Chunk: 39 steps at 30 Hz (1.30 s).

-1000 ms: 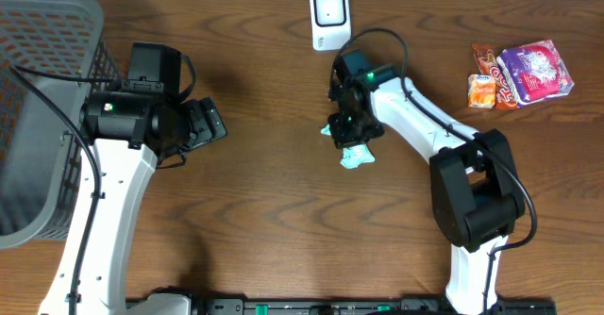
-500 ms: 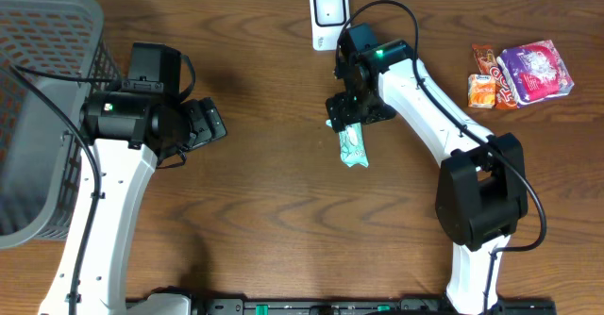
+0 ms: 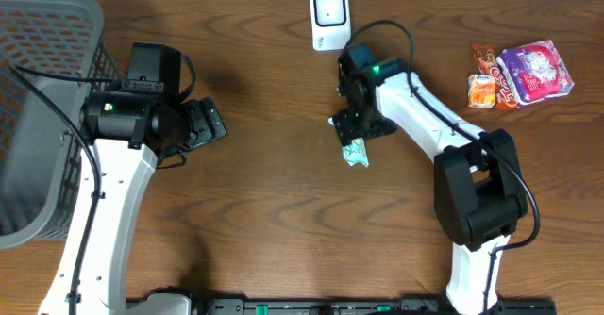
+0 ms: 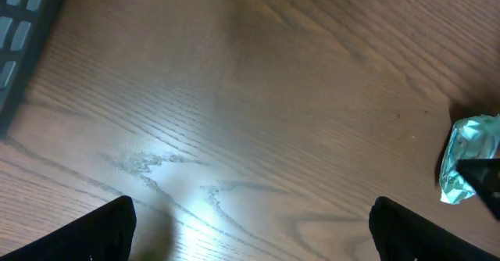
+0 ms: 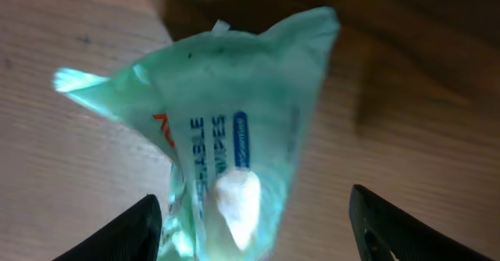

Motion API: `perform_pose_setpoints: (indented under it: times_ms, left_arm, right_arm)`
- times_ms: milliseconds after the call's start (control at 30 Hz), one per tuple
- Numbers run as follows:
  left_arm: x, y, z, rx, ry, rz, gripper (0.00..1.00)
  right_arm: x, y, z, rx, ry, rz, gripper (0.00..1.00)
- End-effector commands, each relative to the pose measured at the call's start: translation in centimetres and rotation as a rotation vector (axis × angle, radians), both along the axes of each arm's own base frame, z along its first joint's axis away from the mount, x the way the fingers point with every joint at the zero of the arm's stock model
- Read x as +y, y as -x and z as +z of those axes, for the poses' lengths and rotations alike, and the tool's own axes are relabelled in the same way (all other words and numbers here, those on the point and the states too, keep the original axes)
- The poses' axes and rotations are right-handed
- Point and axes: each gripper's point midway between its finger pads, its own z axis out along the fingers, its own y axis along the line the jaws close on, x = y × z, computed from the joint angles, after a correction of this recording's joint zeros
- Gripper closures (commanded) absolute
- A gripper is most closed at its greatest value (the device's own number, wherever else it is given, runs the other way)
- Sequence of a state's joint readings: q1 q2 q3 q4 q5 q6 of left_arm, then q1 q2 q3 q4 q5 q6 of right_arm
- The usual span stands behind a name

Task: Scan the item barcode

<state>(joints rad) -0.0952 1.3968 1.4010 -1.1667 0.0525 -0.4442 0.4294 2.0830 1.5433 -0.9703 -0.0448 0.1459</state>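
Observation:
The item is a pale green wipes packet (image 3: 356, 153) lying on the wooden table below the white scanner (image 3: 329, 15). My right gripper (image 3: 358, 126) hovers just over the packet's upper end, open. In the right wrist view the packet (image 5: 234, 136) fills the space between the spread fingers, closer to the left one, with a gap to the right one. No barcode shows on the face I see. My left gripper (image 3: 209, 124) is open over bare wood at the left. Its wrist view catches the packet (image 4: 470, 158) at the right edge, between nothing of its own fingers (image 4: 250, 234).
A grey mesh basket (image 3: 38, 98) stands at the far left, and its corner (image 4: 16, 50) shows in the left wrist view. Several snack packets (image 3: 521, 74) lie at the back right.
The right gripper went from shut on the packet to open. The packet dropped on the table. The gripper lifted slightly toward the scanner, then came back down over the packet. The left arm stayed still.

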Motion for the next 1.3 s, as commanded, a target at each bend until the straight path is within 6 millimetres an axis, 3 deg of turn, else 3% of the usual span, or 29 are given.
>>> perform_pose_setpoints:
  times_ms: [0,67,200,267,367,500,733,933,1033,1267]
  left_arm:
    - [0.4,0.1,0.1,-0.002,-0.013,0.003,0.05]
    - [0.4,0.1,0.1,-0.002,-0.013,0.003,0.05]
    - [0.4,0.1,0.1,-0.002,-0.013,0.003,0.05]
    - [0.4,0.1,0.1,-0.002,-0.013,0.003,0.05]
    - [0.4,0.1,0.1,-0.002,-0.013,0.003,0.05]
    - [0.4,0.1,0.1,-0.002,-0.013,0.003,0.05]
    - [0.4,0.1,0.1,-0.002,-0.013,0.003,0.05]
    - [0.4,0.1,0.1,-0.002,-0.013,0.003,0.05]
    - [0.4,0.1,0.1,-0.002,-0.013,0.003,0.05]
    - [0.4,0.1,0.1,-0.002,-0.013,0.003,0.05]
  right_arm:
    - [1.0,1.3,-1.0,0.016,-0.02,0.027,0.29]
    - [1.2,1.5,-1.6,0.009,-0.024,0.033,0.4]
    - [1.9,1.2,-1.7,-0.013,-0.036,0.02,0.78]
    - [2.2,0.6,-1.2,-0.033,-0.045,0.022,0.91]
    - [2.8,-1.2,0.3,-0.085,-0.057,-0.002,0.99]
    - [2.8,-5.0,3.7,-0.226,-0.034,-0.057,0.99]
    - [4.1,-14.0,10.1,-0.642,-0.085,-0.134,0.99]
    - [4.2,-19.0,14.3,-0.903,-0.17,-0.276,0.99]
    - [4.4,-20.4,14.4,-0.941,-0.242,-0.342,0.99]
    - [4.9,-24.6,12.5,-0.947,-0.349,-0.364,0.97]
